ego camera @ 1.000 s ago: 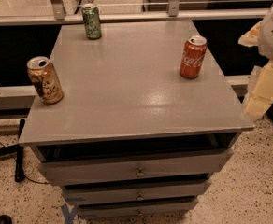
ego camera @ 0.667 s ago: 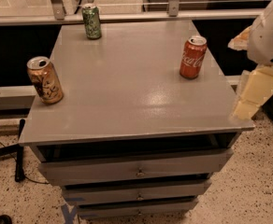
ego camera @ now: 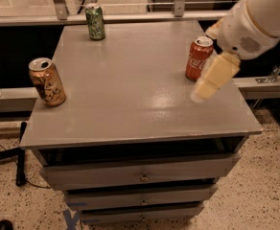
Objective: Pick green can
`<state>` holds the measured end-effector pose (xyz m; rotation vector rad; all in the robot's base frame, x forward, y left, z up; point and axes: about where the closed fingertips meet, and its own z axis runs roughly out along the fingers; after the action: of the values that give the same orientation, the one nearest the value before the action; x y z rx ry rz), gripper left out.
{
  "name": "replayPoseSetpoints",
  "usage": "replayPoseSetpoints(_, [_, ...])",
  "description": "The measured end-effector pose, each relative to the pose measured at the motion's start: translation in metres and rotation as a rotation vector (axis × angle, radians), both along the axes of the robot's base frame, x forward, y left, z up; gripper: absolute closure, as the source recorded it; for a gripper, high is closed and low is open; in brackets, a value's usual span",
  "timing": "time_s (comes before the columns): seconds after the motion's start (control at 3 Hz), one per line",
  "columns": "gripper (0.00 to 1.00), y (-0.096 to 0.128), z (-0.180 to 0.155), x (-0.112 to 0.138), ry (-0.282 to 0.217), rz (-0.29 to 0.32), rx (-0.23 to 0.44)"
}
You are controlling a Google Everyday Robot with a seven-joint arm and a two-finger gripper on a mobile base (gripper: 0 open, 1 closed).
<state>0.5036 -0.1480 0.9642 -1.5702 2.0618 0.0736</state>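
Note:
The green can stands upright at the far left corner of the grey cabinet top. It is green with pale mottled markings and a silver top. My gripper reaches in from the right on a white arm. It hangs over the right part of the top, just in front of the red Coca-Cola can, and is far from the green can.
A gold-tan can stands near the left edge. The cabinet has drawers below the top. A metal rail runs behind it. Speckled floor and a black cable lie at the lower left.
My arm and gripper have moved left from beyond the cabinet's right edge to over the top by the red can. The cans have not moved.

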Motion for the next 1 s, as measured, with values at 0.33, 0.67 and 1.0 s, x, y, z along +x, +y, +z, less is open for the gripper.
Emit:
replayPoseSetpoints(0.33, [0.0, 0.048, 0.011, 0.051, -0.075, -0.023, 0.106])
replayPoseSetpoints(0.67, [0.0, 0.099, 0.02, 0.093, -0.11, -0.045, 0.191])
replayPoseSetpoints(1.0, [0.0, 0.1, 0.02, 0.093, -0.111, -0.044, 0.192])
